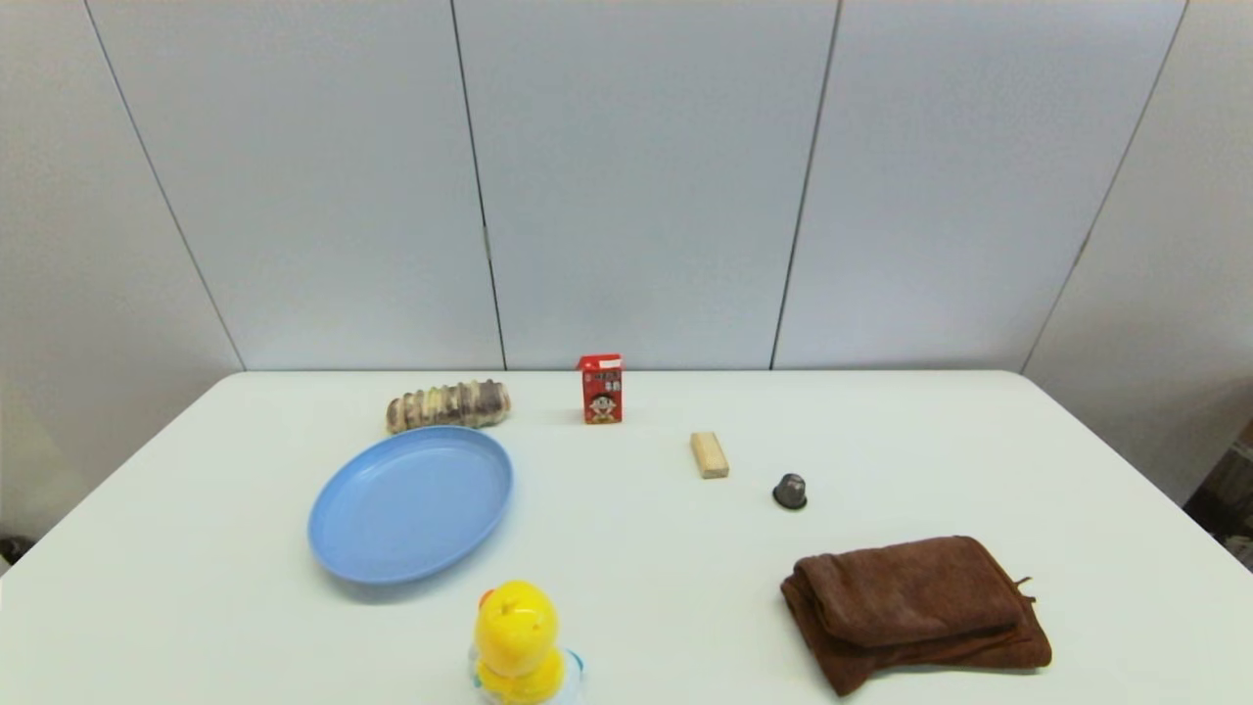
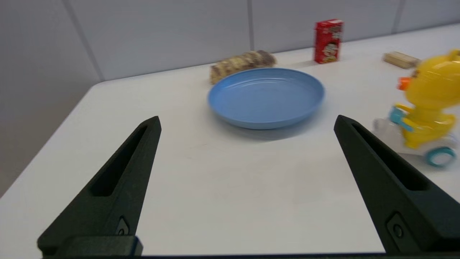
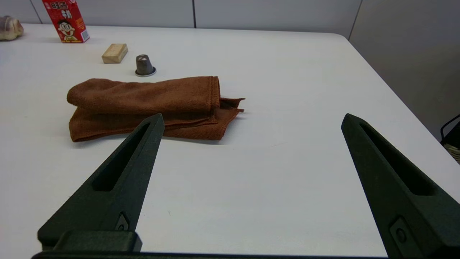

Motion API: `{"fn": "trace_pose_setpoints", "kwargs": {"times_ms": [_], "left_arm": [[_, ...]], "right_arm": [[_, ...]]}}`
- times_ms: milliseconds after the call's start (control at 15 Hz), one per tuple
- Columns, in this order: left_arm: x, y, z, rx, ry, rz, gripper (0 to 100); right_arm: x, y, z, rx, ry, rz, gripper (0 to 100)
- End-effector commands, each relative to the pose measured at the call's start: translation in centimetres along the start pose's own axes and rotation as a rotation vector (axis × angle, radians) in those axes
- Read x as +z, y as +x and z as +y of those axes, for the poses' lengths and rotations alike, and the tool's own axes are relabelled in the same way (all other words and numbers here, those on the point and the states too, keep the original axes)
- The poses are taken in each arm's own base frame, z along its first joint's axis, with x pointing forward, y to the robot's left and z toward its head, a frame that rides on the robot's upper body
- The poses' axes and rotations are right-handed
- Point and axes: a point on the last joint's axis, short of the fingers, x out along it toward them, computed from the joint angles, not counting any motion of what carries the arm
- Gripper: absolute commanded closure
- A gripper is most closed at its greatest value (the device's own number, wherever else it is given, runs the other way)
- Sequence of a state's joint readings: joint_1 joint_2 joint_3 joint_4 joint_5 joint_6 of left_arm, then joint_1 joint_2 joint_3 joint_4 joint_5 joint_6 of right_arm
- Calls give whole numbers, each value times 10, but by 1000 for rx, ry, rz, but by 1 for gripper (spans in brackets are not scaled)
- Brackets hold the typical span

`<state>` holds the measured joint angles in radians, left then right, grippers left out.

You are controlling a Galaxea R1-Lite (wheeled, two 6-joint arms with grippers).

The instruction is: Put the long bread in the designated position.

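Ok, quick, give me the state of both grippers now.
Left gripper: open, holding nothing, over bare table near the plate.
Right gripper: open, holding nothing, near the towel.

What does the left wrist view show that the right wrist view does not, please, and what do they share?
Only the left wrist view shows the blue plate, the yellow duck toy and the open left gripper. Only the right wrist view shows the brown towel, the small grey cap and the open right gripper. Both show the red carton, the wooden block and the long bread, cut off in the right one.
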<state>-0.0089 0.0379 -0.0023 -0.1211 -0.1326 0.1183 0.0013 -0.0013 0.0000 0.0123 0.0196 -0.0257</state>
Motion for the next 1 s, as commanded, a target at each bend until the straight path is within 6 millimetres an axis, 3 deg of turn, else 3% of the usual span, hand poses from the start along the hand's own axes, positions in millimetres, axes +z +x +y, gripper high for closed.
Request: {"fn": "trace_pose_setpoints", "kwargs": {"times_ms": [67,1000], "left_arm": [[-13,-3,0,62,3,89,0],[-14,-4,0,68,-51,95,0]], "right_arm": [[0,0,0,1,0,1,0],[0,0,0,1,0,1,0]]}}
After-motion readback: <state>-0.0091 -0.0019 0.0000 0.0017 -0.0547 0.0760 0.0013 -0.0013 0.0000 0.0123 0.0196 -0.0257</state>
